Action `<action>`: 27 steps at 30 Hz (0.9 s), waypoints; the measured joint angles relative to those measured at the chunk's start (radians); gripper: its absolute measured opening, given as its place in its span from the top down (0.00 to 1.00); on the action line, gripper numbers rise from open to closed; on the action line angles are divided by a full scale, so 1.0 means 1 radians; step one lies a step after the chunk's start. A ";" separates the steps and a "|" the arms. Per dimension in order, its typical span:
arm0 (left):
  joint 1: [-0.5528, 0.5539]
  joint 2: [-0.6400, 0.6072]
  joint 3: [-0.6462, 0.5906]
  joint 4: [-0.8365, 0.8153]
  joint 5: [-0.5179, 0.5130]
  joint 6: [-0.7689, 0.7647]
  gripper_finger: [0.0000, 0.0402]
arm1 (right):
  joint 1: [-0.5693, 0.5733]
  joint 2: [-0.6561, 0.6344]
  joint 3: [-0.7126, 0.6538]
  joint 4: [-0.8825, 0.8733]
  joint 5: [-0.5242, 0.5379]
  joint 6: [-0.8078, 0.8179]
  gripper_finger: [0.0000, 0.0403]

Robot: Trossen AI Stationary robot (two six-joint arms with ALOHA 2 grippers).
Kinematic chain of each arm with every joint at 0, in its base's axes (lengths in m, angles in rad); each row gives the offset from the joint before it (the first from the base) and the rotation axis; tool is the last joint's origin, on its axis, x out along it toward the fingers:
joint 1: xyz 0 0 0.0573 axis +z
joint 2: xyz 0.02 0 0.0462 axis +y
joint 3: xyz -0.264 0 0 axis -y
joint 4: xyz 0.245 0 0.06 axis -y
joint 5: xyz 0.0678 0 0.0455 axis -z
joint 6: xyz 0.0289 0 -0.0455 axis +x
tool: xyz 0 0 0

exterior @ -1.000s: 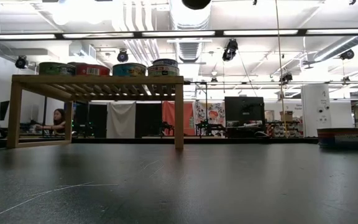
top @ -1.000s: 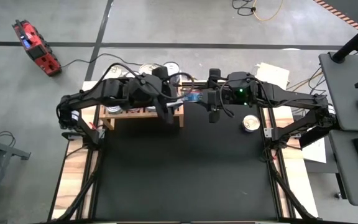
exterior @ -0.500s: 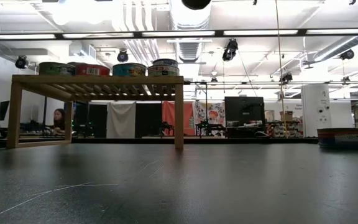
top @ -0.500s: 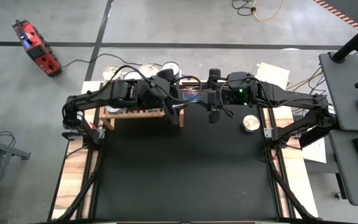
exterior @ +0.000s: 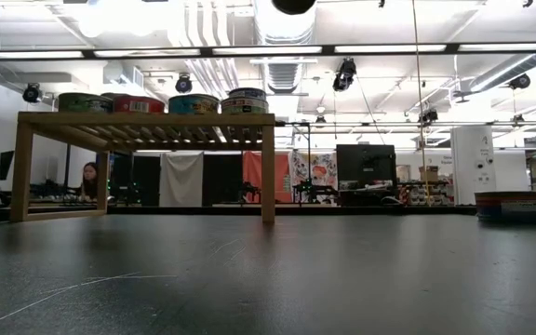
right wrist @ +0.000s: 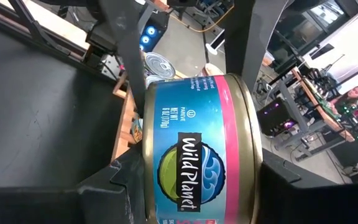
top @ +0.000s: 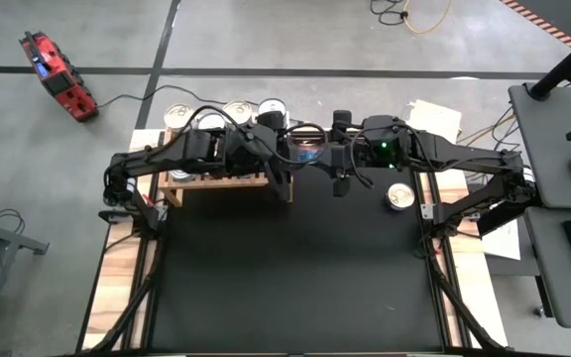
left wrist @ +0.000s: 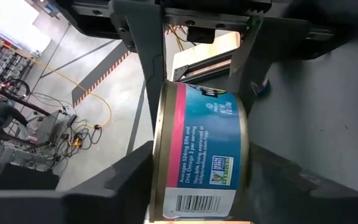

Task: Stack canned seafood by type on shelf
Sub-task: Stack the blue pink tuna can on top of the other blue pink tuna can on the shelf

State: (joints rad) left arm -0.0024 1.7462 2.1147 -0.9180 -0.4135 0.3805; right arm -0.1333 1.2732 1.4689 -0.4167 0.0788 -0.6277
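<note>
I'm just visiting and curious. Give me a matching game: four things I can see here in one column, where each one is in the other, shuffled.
Things:
1. blue-and-pink can
2. lone silver-lidded can
3. wooden shelf
4. red device

Places:
A. on the floor, beyond the table's far left corner
B. on the table near its right edge
C. at the table's far left, carrying a row of cans
D. off the table, between the left gripper and the right gripper

Pairs: 1-D, 2-B, 3-C, 4-A
</note>
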 joint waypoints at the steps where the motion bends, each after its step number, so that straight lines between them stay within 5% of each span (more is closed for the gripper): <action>1: 0.000 0.000 0.000 -0.001 0.001 0.003 0.49 | 0.000 0.000 0.000 0.000 -0.001 0.000 0.54; 7: -0.001 0.001 0.000 -0.011 -0.016 0.008 0.55 | 0.000 0.000 0.000 -0.001 -0.009 -0.006 0.53; 20: 0.016 -0.013 0.000 -0.065 -0.041 -0.034 0.55 | 0.000 0.000 0.000 0.008 -0.002 0.026 0.35; 27: 0.020 -0.072 0.000 -0.223 -0.179 -0.057 0.55 | -0.005 -0.008 0.000 0.003 0.003 0.058 0.32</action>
State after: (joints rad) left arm 0.0175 1.6743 2.1147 -1.1409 -0.5925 0.3237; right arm -0.1383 1.2653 1.4689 -0.4141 0.0816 -0.5698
